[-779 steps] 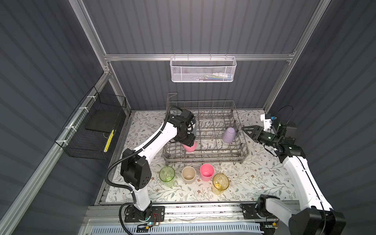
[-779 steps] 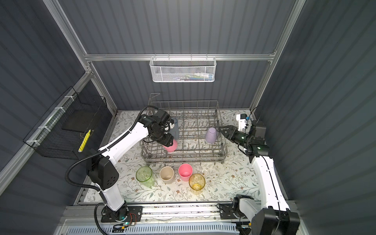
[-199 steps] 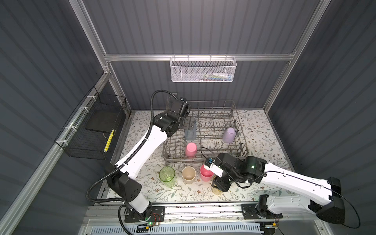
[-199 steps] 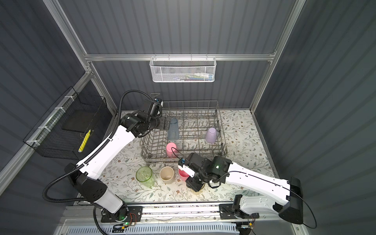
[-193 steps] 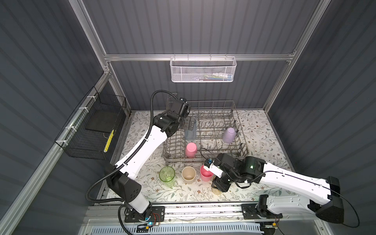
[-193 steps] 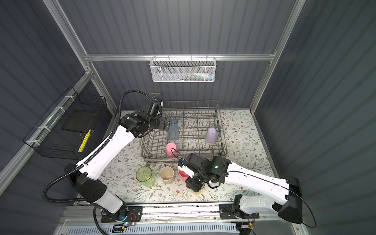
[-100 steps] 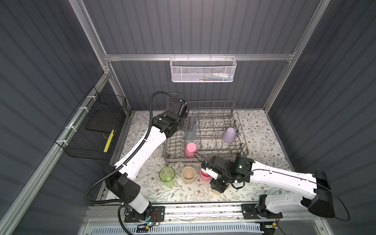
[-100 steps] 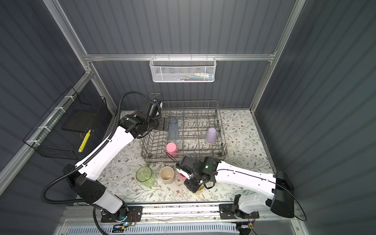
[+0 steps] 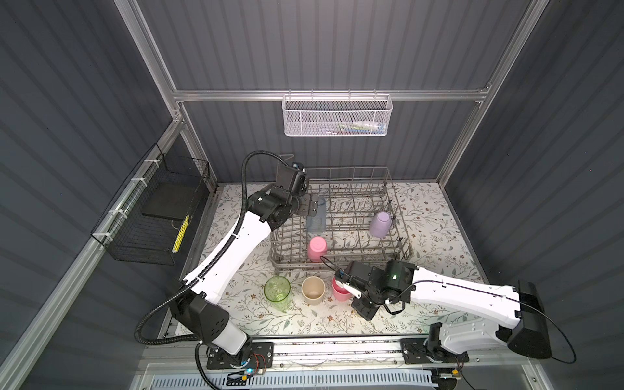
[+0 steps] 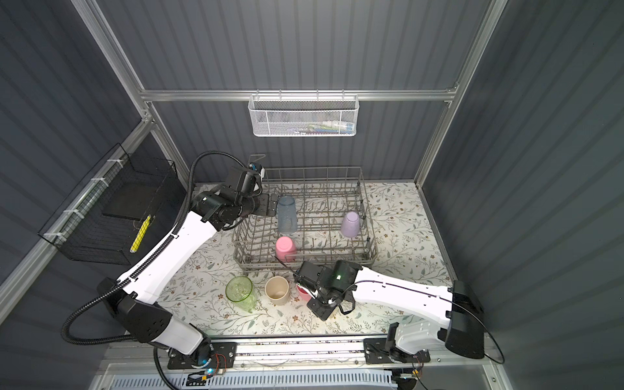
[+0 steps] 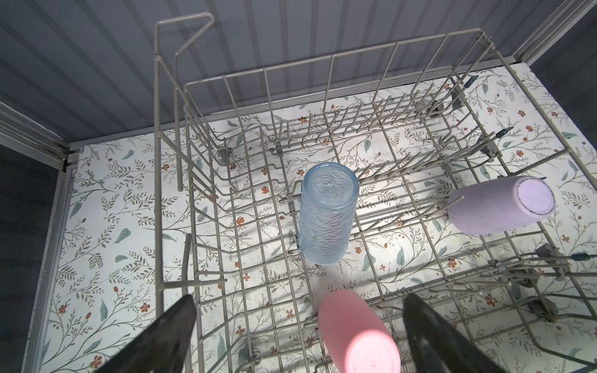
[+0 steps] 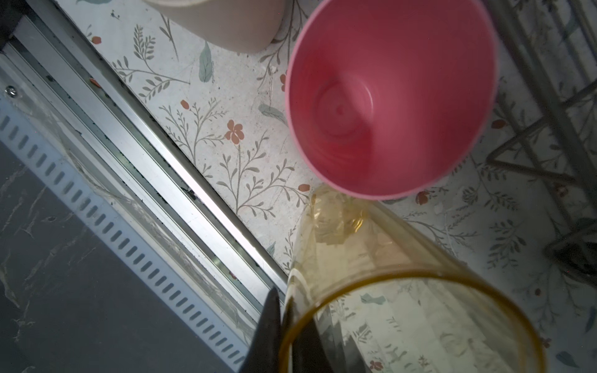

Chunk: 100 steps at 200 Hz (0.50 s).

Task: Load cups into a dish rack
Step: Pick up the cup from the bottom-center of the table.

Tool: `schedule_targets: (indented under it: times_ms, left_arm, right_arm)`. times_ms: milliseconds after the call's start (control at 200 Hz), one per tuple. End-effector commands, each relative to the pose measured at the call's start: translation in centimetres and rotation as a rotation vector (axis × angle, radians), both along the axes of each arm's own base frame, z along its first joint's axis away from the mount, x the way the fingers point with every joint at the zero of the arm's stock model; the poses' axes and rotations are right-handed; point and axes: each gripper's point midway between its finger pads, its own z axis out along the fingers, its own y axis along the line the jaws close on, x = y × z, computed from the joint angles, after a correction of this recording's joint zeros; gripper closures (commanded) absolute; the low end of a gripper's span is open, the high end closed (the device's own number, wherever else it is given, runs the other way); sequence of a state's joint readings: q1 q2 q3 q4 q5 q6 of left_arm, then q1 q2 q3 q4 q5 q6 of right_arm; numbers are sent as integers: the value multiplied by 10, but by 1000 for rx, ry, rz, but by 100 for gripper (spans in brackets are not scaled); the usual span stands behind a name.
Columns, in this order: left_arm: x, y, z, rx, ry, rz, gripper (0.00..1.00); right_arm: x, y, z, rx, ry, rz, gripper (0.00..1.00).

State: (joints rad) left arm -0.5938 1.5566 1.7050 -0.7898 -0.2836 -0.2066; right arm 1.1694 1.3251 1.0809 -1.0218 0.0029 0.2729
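Floral-printed paper covers the tabletop of a booth with dark ribbed walls. On it, the amber cup is caught by the right gripper, whose fingers are pinched together on the cup's wall at the rim, one outside and one inside; whether the cup's base is on the table cannot be told. Just beside this gripper stands the upright pink cup, mouth up, its rim close to the amber cup's base. Beyond that, farther from the right gripper, comes the beige cup, then the green cup, all three in a row on the paper. Across the pink cup from the right gripper sits the dish rack, holding three cups mouth-down: the inverted pink cup nearest that gripper, the blue cup and the lavender cup leaning on tines farther off. The left gripper hangs over the rack's far corner with its fingers spread wide and nothing between them; the blue cup is near its fingertips but apart from them. On the walls hang a white mesh basket and a black wire basket.
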Motion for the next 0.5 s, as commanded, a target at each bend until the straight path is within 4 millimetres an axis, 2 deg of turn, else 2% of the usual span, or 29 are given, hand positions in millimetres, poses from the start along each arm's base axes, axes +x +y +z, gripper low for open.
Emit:
schedule_targets:
  times_ms: [0,85,205,365,395,495]
  left_arm:
    - [-4,3,5,-19,-4,-8,0]
    - [-5,2,5,-22,-4,-13,0]
    - [-5,2,6,-27,-7,-16,0]
    - [-5,-1,8,-48,-16,-30,0]
    - [-6,-3,9,-57,-19,-37,0]
    - [-8,-16,10,-134,-20,-95,0]
  right_arm:
    - [-3,-11,19,-44,-8,5,100]
    - [-7,-16,41,-35,-11,15,100]
    - [-11,-22,85,57,-52,43,100]
    - [-2,-23,164,277,-210,64,100]
    - [-2,-26,186,369,-254,69,100]
    - [3,-20,237,620,-357,72,100]
